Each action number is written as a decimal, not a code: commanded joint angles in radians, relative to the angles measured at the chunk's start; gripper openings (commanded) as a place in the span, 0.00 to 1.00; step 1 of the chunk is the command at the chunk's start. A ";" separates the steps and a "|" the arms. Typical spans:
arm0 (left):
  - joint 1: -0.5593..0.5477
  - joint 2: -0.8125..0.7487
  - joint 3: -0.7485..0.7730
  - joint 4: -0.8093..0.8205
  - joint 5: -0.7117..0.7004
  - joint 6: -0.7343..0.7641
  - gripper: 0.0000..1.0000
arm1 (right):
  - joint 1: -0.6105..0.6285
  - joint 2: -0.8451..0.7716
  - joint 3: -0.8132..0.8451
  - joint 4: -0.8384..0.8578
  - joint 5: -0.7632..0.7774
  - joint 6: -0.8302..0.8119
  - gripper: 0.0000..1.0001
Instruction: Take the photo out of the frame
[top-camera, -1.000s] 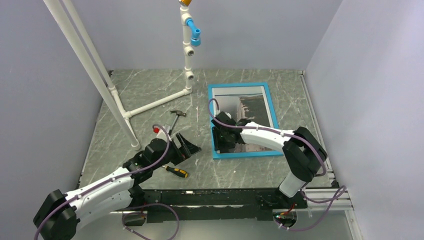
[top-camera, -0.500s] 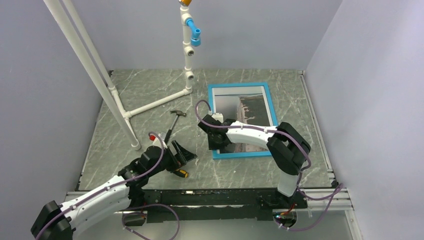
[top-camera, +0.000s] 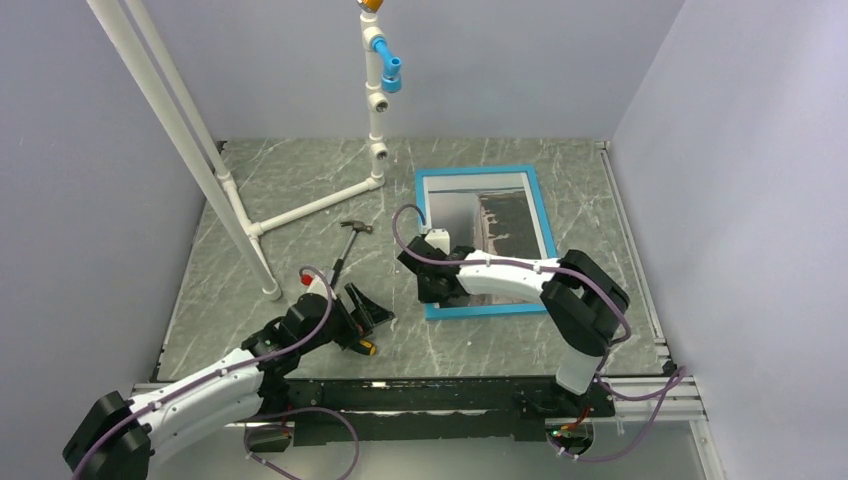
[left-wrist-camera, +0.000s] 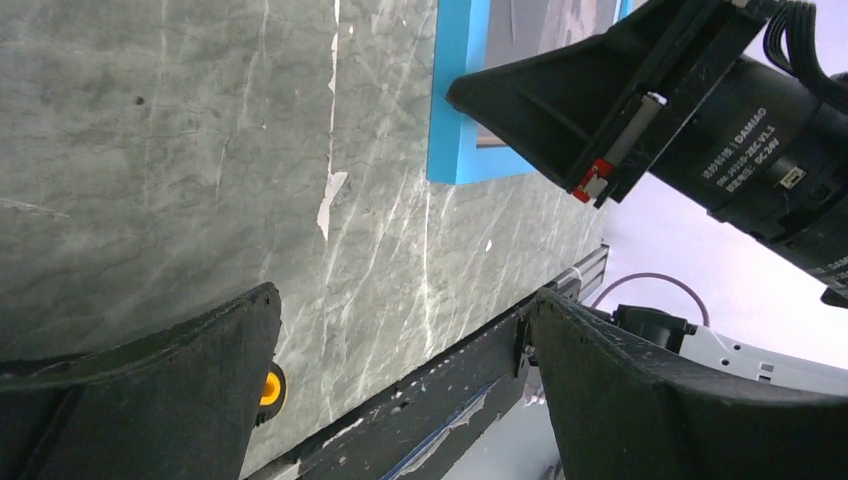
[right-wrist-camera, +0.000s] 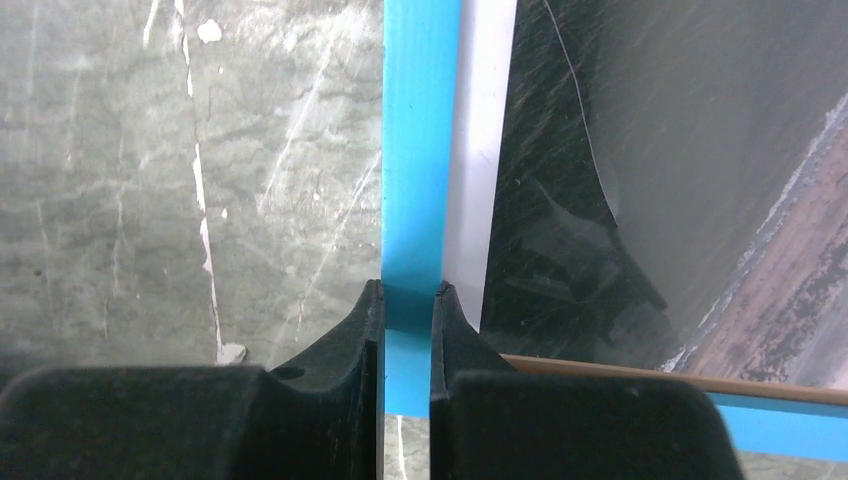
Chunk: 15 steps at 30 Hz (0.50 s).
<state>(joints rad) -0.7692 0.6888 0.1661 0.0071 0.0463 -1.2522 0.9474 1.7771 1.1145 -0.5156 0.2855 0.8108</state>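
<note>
Turquoise rail sits clamped between the fingers of the right end effector (right-wrist-camera: 408, 295). The jaws are closed on the left rail of the frame (right-wrist-camera: 420, 150), close to its near-left corner. One finger bears on the outer edge; the other rests over the white border of the photo (right-wrist-camera: 650, 150). Nothing else is in the grip.

The step in hand appears to be securing this rail so the frame can be raised and its back reached. Recommended practice:

1. Keep the pinch square across the rail. A skewed grip is likely to slip off so thin a section.
2. Lift slowly from this corner, letting the opposite long rail act as the pivot on the surface (top-camera: 300, 200).
3. Avoid dragging the inner finger across the glossy face.
4. Bring in the left end effector (top-camera: 365, 312) to support the free side.

The left end effector has its jaws fully apart and holds nothing. It hovers near the front edge of the surface, left of the frame's near-left corner and close to a screwdriver (top-camera: 358, 347).

The frame lies flat and front up in the right half of the surface, its far rail near the rear edge. The photo is seated inside it, directly right of the gripped rail.
</note>
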 joint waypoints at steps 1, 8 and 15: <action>0.009 0.038 -0.056 0.217 0.047 -0.046 0.98 | 0.019 -0.106 -0.080 0.095 -0.129 -0.026 0.00; 0.068 0.184 -0.023 0.377 0.130 -0.036 0.96 | 0.019 -0.200 -0.155 0.175 -0.262 -0.017 0.00; 0.114 0.446 0.099 0.504 0.251 -0.032 0.95 | 0.018 -0.295 -0.224 0.241 -0.271 -0.015 0.00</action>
<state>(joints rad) -0.6670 1.0313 0.1905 0.3634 0.2085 -1.2968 0.9573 1.5658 0.8886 -0.3935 0.0891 0.7845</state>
